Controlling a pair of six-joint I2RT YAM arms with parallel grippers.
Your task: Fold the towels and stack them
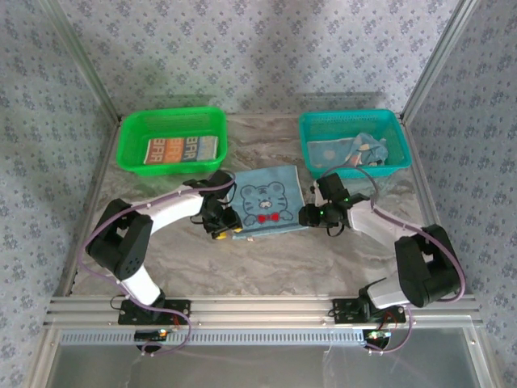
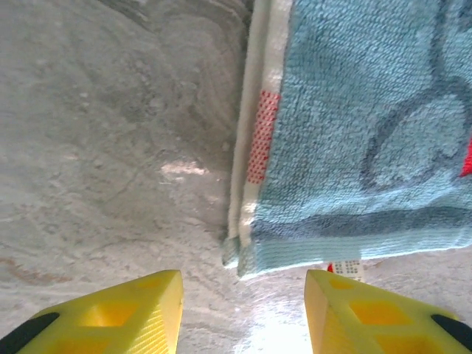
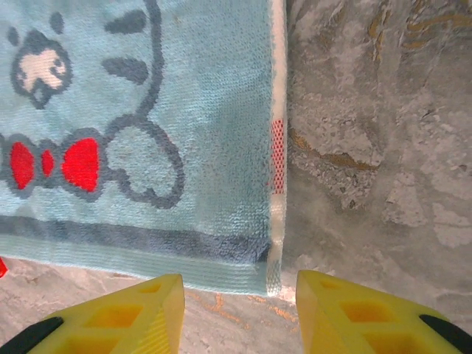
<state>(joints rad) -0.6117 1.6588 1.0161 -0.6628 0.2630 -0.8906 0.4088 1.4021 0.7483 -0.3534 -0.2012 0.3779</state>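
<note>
Bolted at the near edge of the marbled table [image 1: 266, 263], the left arm [image 1: 129, 242] and right arm [image 1: 420, 267] reach inward to work a towel between them. At far left a green basket [image 1: 129, 133] holds the striped towel [image 1: 182, 149], laid flat with its block letters up, apparently the start of the stack. The left gripper [image 1: 220, 225] sits low at the near left corner of the cartoon-face towel [image 1: 265, 202], its yellow jaws parted and grasping nothing, with the corner lying just ahead of them. The towel lies flat mid-table. It is light blue, and a tiger-like face with a red bow tie is uppermost. Doubled layers along its left edge suggest one fold is in. The right gripper [image 1: 311, 216] mirrors the pose at the near right corner, likewise released — placed, it seems, for a matched two-handed lift. At far right the spotted towel [image 1: 359, 149] lies crumpled in the teal basket [image 1: 311, 121].
</note>
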